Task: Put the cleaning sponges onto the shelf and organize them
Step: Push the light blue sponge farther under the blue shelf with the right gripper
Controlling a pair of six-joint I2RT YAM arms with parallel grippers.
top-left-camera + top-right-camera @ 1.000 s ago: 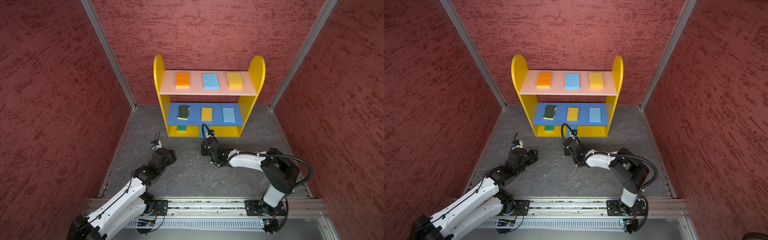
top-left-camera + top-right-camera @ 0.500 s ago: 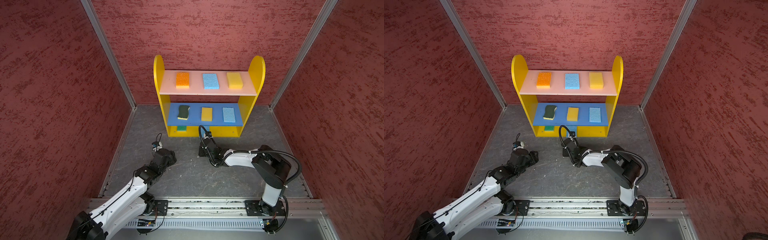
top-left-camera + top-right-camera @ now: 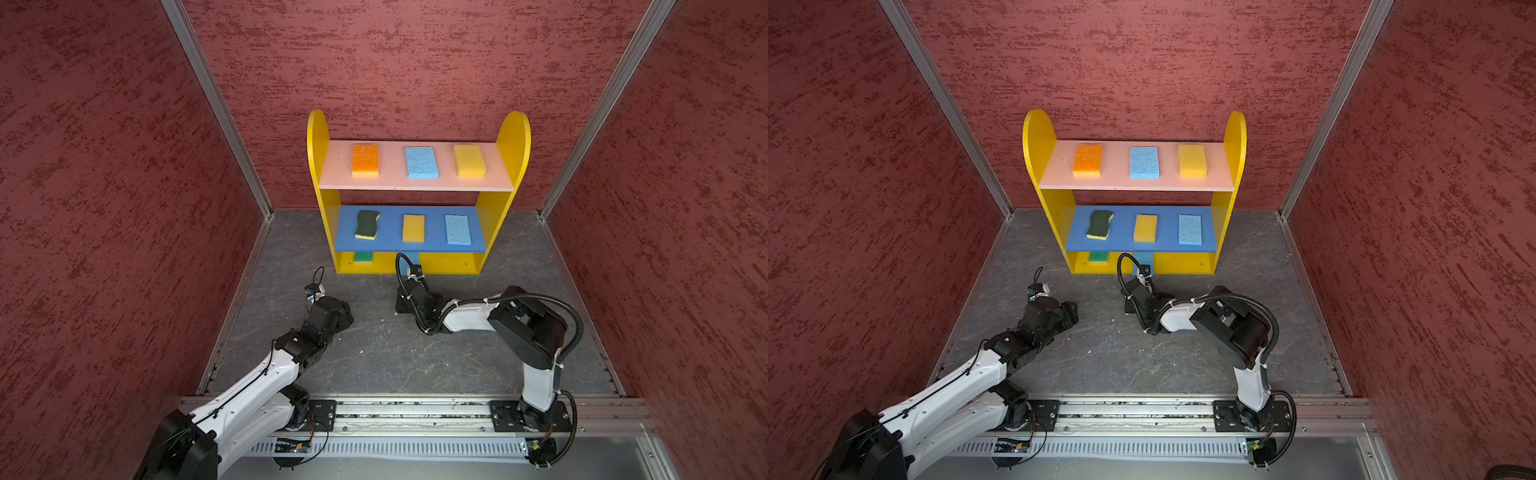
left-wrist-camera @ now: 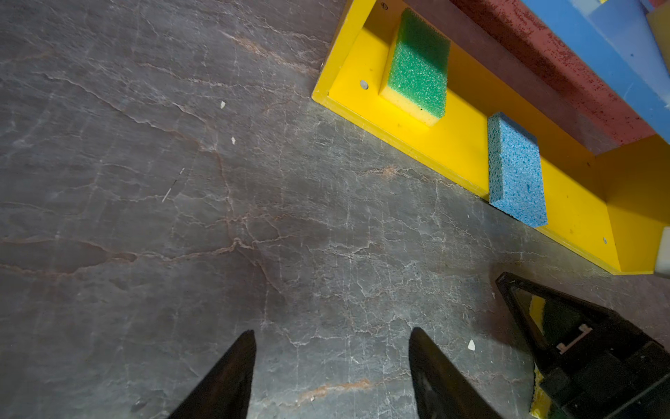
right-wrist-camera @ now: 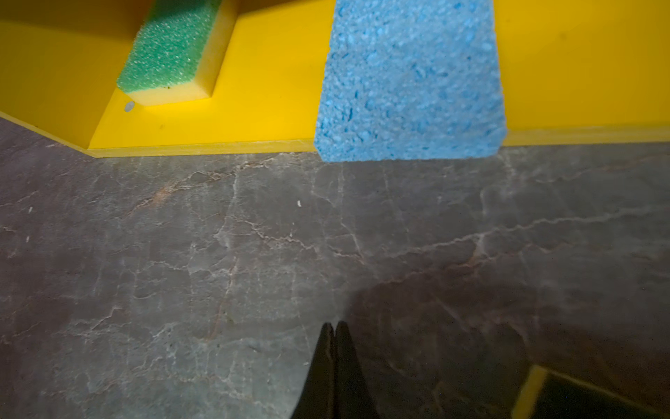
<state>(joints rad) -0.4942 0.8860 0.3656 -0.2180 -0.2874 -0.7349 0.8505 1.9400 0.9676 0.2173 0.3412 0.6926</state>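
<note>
The shelf (image 3: 514, 137) holds several sponges: orange (image 3: 365, 160), blue and yellow on the pink board, and a wavy scourer (image 3: 367, 224), yellow and blue on the blue board. On the yellow base lie a green-topped sponge (image 4: 417, 69) and a light blue sponge (image 5: 409, 79) whose near end overhangs the front edge. My right gripper (image 5: 333, 324) is shut and empty, low over the floor a little short of that blue sponge. Beside it a dark-topped, yellow-sided sponge (image 5: 580, 397) shows only partly. My left gripper (image 4: 331, 331) is open and empty over the floor.
Red walls close in the grey stone floor (image 3: 374, 357) on three sides. In the left wrist view the right gripper's black body (image 4: 598, 355) lies close to my left fingers. The arms' base rail (image 3: 415, 411) runs along the front edge.
The right jaws closed on nothing, and the right arm's elbow swung a little to the left. The left arm stayed almost still.
</note>
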